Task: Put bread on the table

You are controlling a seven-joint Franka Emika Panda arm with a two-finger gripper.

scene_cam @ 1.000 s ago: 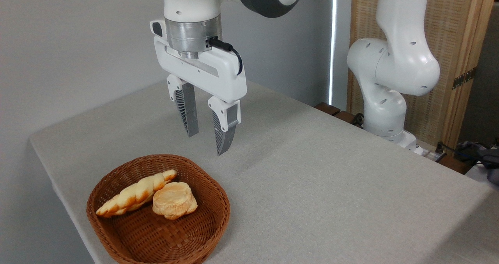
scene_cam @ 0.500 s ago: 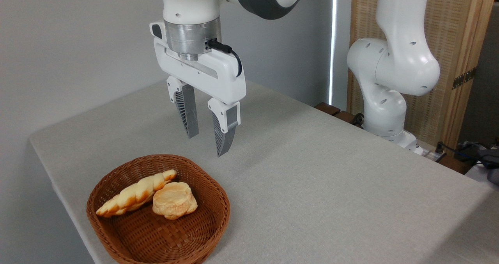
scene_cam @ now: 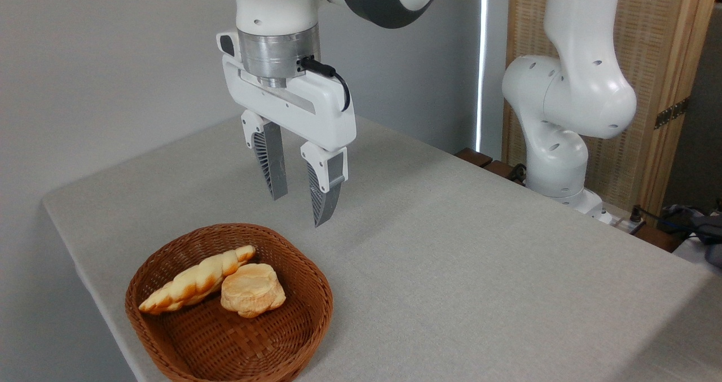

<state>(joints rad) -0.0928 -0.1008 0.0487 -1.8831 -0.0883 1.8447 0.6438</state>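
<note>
Overhead, the white pincer (scene_cam: pixel 297 196) hangs released above a brown wicker basket (scene_cam: pixel 228 306); its pale golden round bun (scene_cam: pixel 252 297) looks light and squashy, best pinched gently across its lumpy sides.

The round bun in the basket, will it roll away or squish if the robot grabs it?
The bun probably won't roll: its top looks flat and it lies low in the basket. It may squash slightly, since its edges look lumpy. The long loaf touching it might shift.
</note>
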